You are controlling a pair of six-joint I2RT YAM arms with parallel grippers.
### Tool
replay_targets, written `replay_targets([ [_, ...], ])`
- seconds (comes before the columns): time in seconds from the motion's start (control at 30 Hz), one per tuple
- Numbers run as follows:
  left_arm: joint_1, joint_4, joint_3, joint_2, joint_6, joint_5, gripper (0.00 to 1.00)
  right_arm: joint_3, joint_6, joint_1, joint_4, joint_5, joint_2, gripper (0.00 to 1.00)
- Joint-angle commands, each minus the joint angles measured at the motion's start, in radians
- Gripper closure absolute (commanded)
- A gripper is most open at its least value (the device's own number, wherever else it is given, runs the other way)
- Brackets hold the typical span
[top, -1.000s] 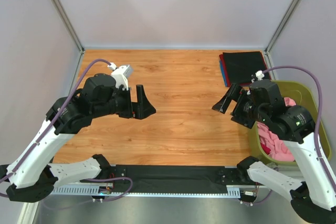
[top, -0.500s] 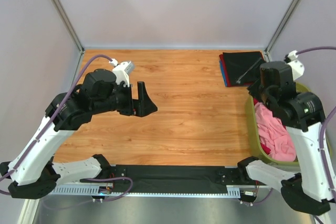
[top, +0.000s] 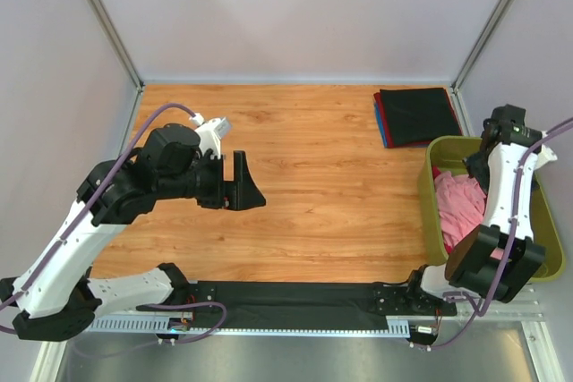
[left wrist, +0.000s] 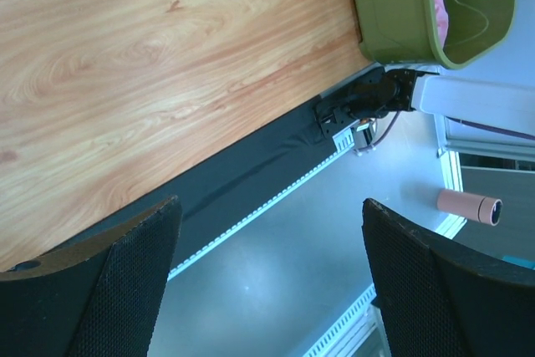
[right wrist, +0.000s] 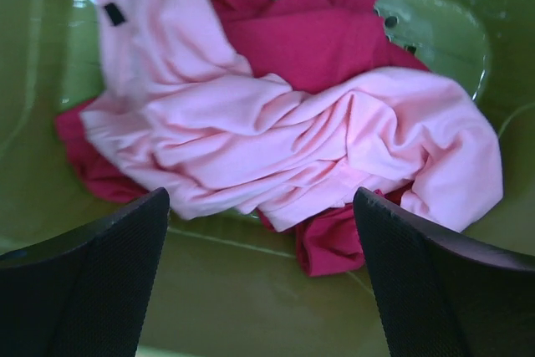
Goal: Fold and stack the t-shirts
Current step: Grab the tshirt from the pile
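The right tool (right wrist: 259, 200) hung over the tub (right wrist: 251, 315), its jaws spread wide and holding nothing. The pink shirt (right wrist: 284, 135) lay bunched just below it, filling the middle of the right wrist view. The magenta shirt (right wrist: 318, 39) lay under and around the pink one, showing at the top, at the left and at the lower middle.

The two looked tangled, so a pinch into the heap could have caught both and dragged them out as one. A shallow pinch on one loose fold might have slipped off, and a deep one might have struck the tub's floor. Trailing cloth could also have snagged on the rim and tugged the tub along.

In the top view the folded stack (top: 416, 115), black on top, sat at the upper right of the counter (top: 313, 149), just beyond the tub. A shirt swung out carelessly could have brushed it askew.

The left tool (left wrist: 269, 206) was also open and empty. It hung over the counter's left middle, well apart from the tub, too far to steady anything.
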Motion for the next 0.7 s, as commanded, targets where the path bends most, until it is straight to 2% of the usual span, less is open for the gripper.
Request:
replay_targets([
  [0.0,0.0,-0.021,0.002,-0.009,-0.011,0.012,0.05,-0.073,0.049,-0.052,0.102,-0.1,-0.02,0.08],
  [0.13,0.002,-0.062,0.007,0.034,-0.042,0.007,0.07,-0.125,0.034,-0.072,0.171,-0.143,0.041,0.1],
  [0.27,0.002,-0.044,-0.055,0.035,-0.155,0.001,0.08,-0.151,0.023,-0.092,0.209,-0.153,0.119,0.11],
  [0.37,0.002,-0.004,-0.101,0.027,-0.197,0.01,0.08,-0.164,-0.03,-0.12,0.28,-0.169,0.155,0.19],
  [0.47,0.002,0.016,-0.105,0.03,-0.203,0.018,0.1,-0.161,-0.08,-0.134,0.318,-0.128,0.176,0.2],
  [0.53,0.002,0.005,-0.096,0.027,-0.194,-0.013,0.1,-0.168,-0.07,-0.152,0.297,-0.135,0.184,0.36],
  [0.57,0.002,0.011,-0.108,0.016,-0.188,-0.028,0.11,-0.178,-0.07,-0.158,0.304,-0.159,0.17,0.49],
  [0.63,0.003,0.031,-0.115,0.007,-0.171,-0.034,0.12,-0.185,-0.089,-0.161,0.312,-0.164,0.146,0.62],
  [0.67,0.004,0.031,-0.113,0.007,-0.16,-0.024,0.11,-0.184,-0.101,-0.161,0.315,-0.164,0.12,0.77],
])
